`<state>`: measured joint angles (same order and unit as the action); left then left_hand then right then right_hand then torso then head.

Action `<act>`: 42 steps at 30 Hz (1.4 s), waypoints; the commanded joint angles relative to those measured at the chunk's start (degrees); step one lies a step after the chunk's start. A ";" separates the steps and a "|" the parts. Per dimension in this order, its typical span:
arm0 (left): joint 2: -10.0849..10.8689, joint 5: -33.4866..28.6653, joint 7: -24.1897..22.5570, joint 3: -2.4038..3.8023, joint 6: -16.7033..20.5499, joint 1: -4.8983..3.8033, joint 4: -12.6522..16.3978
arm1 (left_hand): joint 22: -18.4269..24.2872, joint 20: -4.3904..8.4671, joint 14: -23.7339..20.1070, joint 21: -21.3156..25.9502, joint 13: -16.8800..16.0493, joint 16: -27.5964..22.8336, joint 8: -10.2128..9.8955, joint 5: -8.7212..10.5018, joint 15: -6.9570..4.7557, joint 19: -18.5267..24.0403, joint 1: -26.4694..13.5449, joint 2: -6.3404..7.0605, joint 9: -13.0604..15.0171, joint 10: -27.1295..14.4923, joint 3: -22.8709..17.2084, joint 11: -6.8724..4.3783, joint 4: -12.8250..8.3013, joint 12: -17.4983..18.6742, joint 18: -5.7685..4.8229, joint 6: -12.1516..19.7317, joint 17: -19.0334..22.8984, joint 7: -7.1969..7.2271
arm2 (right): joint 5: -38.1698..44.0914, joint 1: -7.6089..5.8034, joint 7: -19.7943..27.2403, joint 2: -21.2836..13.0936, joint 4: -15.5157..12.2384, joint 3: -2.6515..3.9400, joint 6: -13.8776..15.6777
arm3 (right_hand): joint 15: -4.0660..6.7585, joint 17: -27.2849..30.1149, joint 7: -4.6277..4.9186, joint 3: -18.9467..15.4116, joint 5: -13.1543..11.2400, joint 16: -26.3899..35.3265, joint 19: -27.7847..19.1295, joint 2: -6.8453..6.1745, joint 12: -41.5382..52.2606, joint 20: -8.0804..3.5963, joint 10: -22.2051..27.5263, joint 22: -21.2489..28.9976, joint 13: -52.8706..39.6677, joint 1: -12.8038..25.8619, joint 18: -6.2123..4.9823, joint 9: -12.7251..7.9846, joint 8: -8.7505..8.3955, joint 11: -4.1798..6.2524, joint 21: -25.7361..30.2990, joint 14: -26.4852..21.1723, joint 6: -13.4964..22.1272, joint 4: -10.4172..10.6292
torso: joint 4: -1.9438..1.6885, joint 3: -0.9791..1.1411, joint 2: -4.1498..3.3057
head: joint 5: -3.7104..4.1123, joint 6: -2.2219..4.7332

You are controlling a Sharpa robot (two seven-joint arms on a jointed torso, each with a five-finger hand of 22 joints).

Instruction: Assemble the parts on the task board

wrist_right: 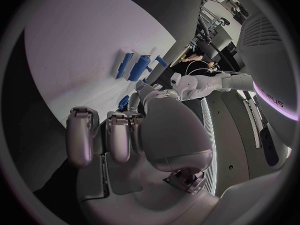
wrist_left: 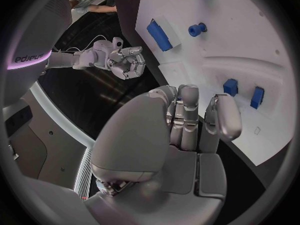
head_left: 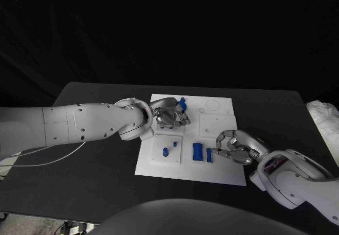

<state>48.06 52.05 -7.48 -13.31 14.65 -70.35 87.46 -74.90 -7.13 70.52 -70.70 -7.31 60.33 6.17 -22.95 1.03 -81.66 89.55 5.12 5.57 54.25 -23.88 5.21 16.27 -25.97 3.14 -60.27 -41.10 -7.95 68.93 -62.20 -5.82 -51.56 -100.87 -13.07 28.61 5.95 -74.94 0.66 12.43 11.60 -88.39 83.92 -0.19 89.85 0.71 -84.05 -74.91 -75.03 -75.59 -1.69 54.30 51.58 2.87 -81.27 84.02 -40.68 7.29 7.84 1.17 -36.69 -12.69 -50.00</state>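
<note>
- Two hands over the white task board (head_left: 219,171), neither one clearly carrying anything as far as I can see.
- Left hand (head_left: 169,115) hovers over the board's far-left part. From the head view the fingers look curled in toward the palm, and the left wrist view shows nothing between them, so I'd call it closed on nothing.
- Just beyond that hand, right at its fingertips, a blue part (head_left: 182,103) sticks up from the board. Can't tell if a finger actually touches it.
- Right hand (head_left: 236,147) sits at the board's right edge, fingers bent inward and empty. Right wrist view (wrist_right: 125,140) shows the same: fingers lined up side by side, nothing in the grip.
- Just to the inside of the right hand, two long blue parts (head_left: 198,152) and (head_left: 209,155) lie side by side on the board, close to the fingertips but apart from them.
- A bit further from the right hand, toward the left arm, two small blue pegs (head_left: 167,150) stand in a raised square plate.
- Left wrist view catches the same pieces: a flat blue block (wrist_left: 159,35), a small knob (wrist_left: 197,29), and two small blue squares (wrist_left: 230,86) sitting in a recess.
</note>
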 commanded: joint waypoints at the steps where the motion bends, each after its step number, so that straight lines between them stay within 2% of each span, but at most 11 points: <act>1: 0.14 -0.82 -3.89 0.03 2.63 0.00 0.37 | -9.45 -0.06 -0.89 0.75 -0.14 -0.63 0.32 0.76 0.28 0.86 -0.91 -0.15 0.06 0.19 0.17 0.34 0.43 -0.36 1.08 -0.21 0.54 -0.05 | 0.74 0.09 0.96 0.21 0.42 0.00 0.84 | 0.02 -9.30 0.30 -0.48 -1.64 1.88 0.28 -0.03 0.15 -0.18 -5.95 -11.20 -14.97 1.33 -1.18 -1.05 -1.50 0.03 2.90 4.51 -0.18 1.57 | 0.07 -0.11 0.16 | 0.00 0.00; 5: 0.71 -3.20 -9.35 0.03 6.92 0.00 0.88 | -7.35 -0.71 -8.51 9.09 -0.27 -5.31 0.22 3.98 1.08 6.22 -5.79 -0.14 -0.02 -0.26 2.14 0.62 0.34 -0.25 2.48 0.13 5.98 0.58 | -3.98 0.10 8.50 0.21 1.04 -0.01 5.06 | -1.08 4.39 1.26 -1.83 -3.40 12.35 -8.67 0.48 -7.15 0.96 0.79 -5.62 -8.58 4.64 -4.33 -4.24 -4.56 -0.92 19.26 -1.22 -0.39 5.83 | 0.25 -0.25 0.29 | -0.35 0.00; 7: 1.10 -5.20 -13.25 0.04 9.76 0.00 1.18 | -2.27 -1.25 -17.44 29.16 -0.26 -8.98 0.04 5.33 2.25 20.01 -9.67 0.67 -0.14 -1.65 4.92 0.94 -0.51 0.15 5.49 0.38 6.93 0.71 | -8.06 0.11 14.64 0.01 1.38 -0.01 6.83 | -3.21 21.80 3.09 -2.88 -3.88 28.66 -20.80 1.21 -21.51 2.32 14.37 1.68 2.56 7.92 -7.04 -7.47 -8.53 -2.95 39.15 -12.42 1.01 7.89 | 0.38 -0.28 0.36 | -0.44 0.00; 10: 1.93 -9.74 -19.49 0.04 12.52 0.00 1.73 | 3.49 -1.54 -36.03 47.42 0.59 -21.38 -1.39 7.63 3.24 40.30 -14.29 1.86 -0.87 -9.79 11.45 0.05 0.07 2.73 5.45 3.16 12.67 1.19 | -16.12 0.11 25.29 -0.54 1.80 -0.01 6.11 | -11.55 39.62 9.18 -6.30 3.23 54.47 -36.75 2.61 -49.96 7.42 41.85 12.46 21.51 14.27 -4.88 -16.04 -18.90 -10.53 59.03 -35.35 5.44 7.07 | 0.76 -0.21 0.13 | -0.43 0.00; 12: 2.15 -12.19 -21.79 0.04 12.32 0.00 1.81 | 9.20 -0.58 -49.89 59.26 2.62 -31.68 -0.24 10.35 1.99 57.25 -16.08 1.64 -1.65 -19.22 15.90 -1.38 0.23 6.50 4.58 8.29 18.71 2.31 | -20.77 0.10 29.66 -0.98 1.94 -0.01 3.71 | -17.74 47.60 8.32 -9.43 1.91 67.53 -51.91 2.67 -63.69 11.99 58.52 21.53 30.34 15.22 -3.02 -21.61 -26.00 -16.52 72.93 -51.03 10.53 9.05 | 1.05 -0.25 -0.09 | -0.43 0.00; 16: 2.06 -16.19 -24.54 0.04 10.25 0.00 1.56 | 47.06 -1.45 -69.91 68.61 4.78 -56.18 -2.94 15.05 -4.14 78.40 -19.16 4.13 -2.32 -41.69 31.48 -7.90 0.01 16.71 1.75 20.60 37.32 8.05 | -29.20 0.10 35.99 -2.20 1.81 -0.01 -0.18 | -10.73 69.29 2.34 -13.58 -2.69 86.37 -83.17 4.18 -79.28 16.17 78.37 68.57 50.31 16.68 -2.84 -32.26 -36.93 -9.03 80.67 -80.55 23.30 9.65 | 1.04 -0.22 -0.34 | -0.13 0.00; 18: 2.02 -17.72 -25.45 0.04 9.21 0.00 1.55 | 60.36 -1.39 -70.54 69.90 5.22 -60.04 -3.62 16.13 -5.37 81.00 -19.80 7.15 -2.90 -46.40 35.51 -10.68 1.00 19.16 1.19 29.27 40.83 10.44 | -32.40 0.09 38.24 -2.94 1.52 -0.02 -1.00 | -8.93 74.80 -2.90 -17.01 -4.36 88.35 -83.93 4.80 -84.15 15.08 82.19 74.66 61.75 16.35 -4.24 -38.93 -41.11 -3.59 81.23 -83.97 28.08 9.47 | 1.04 -0.14 -0.51 | -0.16 0.00; 22: 2.02 -19.08 -25.94 0.04 8.09 -0.01 1.64 | 63.62 -1.43 -70.52 70.01 5.26 -60.33 -3.63 17.25 -5.49 81.65 -21.68 8.13 -2.94 -48.22 36.24 -12.84 1.10 19.63 1.19 32.58 41.10 12.38 | -35.48 0.06 40.23 -4.01 1.09 -0.02 -2.33 | -8.24 74.94 -7.02 -21.81 -4.86 88.39 -83.92 7.06 -86.98 14.30 83.59 74.91 69.71 14.51 -6.02 -43.97 -42.37 2.07 81.27 -84.02 30.02 9.49 | 0.94 -0.01 -0.81 | -0.33 0.00; 36: 1.72 -20.02 -24.90 0.04 5.99 -0.01 1.34 | 65.38 -2.33 -70.52 70.00 5.16 -60.33 -3.48 16.92 -4.26 81.57 -20.24 4.01 -2.82 -49.50 32.93 -11.25 0.99 17.56 2.53 32.04 41.10 10.95 | -38.07 -0.02 41.04 -4.37 1.19 -0.02 -6.21 | -7.13 74.94 -8.11 -28.21 -3.60 88.39 -83.92 10.31 -88.49 11.80 84.03 74.91 74.25 8.39 -8.29 -50.56 -41.06 3.95 81.27 -84.02 30.73 9.19 | 0.96 -0.03 -0.72 | -0.48 0.00; 37: 1.88 -18.79 -23.99 0.00 7.66 0.01 1.30 | 68.21 0.76 -70.52 70.70 7.31 -60.33 -6.17 18.76 -1.03 81.66 -41.02 1.47 -5.57 -54.25 30.31 -9.74 -4.19 20.14 -3.14 40.43 41.10 7.95 | -36.72 -0.02 39.15 -4.37 1.22 -0.02 -3.60 | -5.95 74.94 -5.83 -23.33 -6.10 88.39 -83.92 7.19 -89.85 8.36 84.05 74.91 75.03 28.86 -4.82 -54.30 -44.29 1.57 81.27 -84.02 33.68 4.23 | 0.92 -0.01 -0.71 | -0.40 0.00; 42: 1.66 -20.22 -23.92 0.57 8.59 0.45 1.35 | 69.17 1.31 -70.52 70.70 7.31 -60.33 -6.17 22.95 -1.03 81.66 -47.44 0.24 -5.57 -54.25 29.24 -5.21 -5.74 20.68 -3.14 43.02 41.10 7.95 | -38.14 0.07 38.99 -3.87 1.65 0.56 -2.76 | -5.95 74.94 -5.03 -21.98 -6.66 88.39 -83.92 6.34 -89.85 6.91 84.05 74.91 75.03 34.53 -4.82 -54.30 -45.09 1.52 81.27 -84.02 34.48 2.88 | 0.52 -0.06 -0.42 | 0.20 0.71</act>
<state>49.91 33.03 -31.27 -12.85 22.46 -69.97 88.68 -7.75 -7.90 -0.03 -0.54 -1.03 0.20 1.27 -4.19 -1.68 -0.03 56.96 7.27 1.31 2.22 7.29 -3.99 14.21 -7.10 3.07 -23.35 -0.06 1.39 31.71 -62.14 33.16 -55.65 -99.27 -12.61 25.22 -0.80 -0.05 -5.82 -12.85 6.63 -0.16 0.00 8.29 0.77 10.29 0.00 -0.06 -0.36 -55.38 -8.89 1.69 8.71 5.80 -0.21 0.08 -8.45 13.74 8.65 1.16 -37.34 -12.83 -49.70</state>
